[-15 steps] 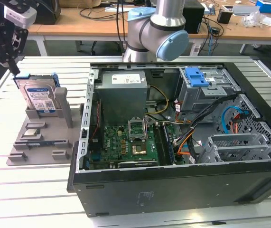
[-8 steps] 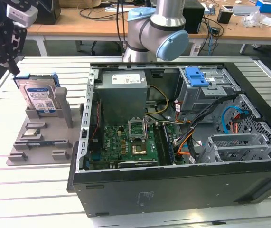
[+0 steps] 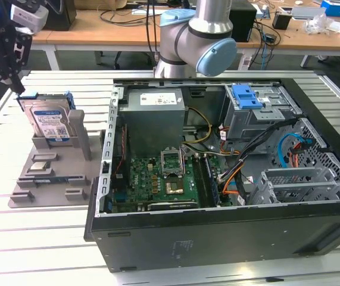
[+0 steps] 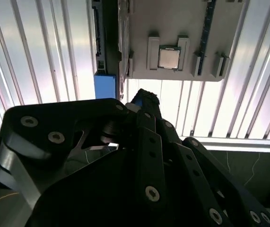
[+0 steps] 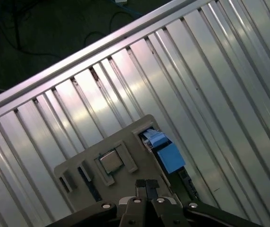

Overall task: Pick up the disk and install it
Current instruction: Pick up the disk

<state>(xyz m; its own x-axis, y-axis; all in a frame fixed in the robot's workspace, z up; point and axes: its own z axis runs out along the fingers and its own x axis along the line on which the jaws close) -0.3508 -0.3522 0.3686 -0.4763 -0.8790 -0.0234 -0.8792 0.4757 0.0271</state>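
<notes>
1. My gripper [image 3: 15, 82] is hanging near the top of the disk [image 3: 49, 122], not touching it, jaws clenched on nothing.
2. Disk is standing upright in the grey holder [image 3: 81, 140], on the exterior view's left of the open computer case [image 3: 217, 238].

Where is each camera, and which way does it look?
Exterior view: off the arm, looking down at the computer, disk, arm and gripper.
First wrist view: on the arm, looking down past the gripper at the tray.
Second wrist view: on the arm, behind the gripper, facing the tray.
Both wrist views share the tray's chip.
</notes>
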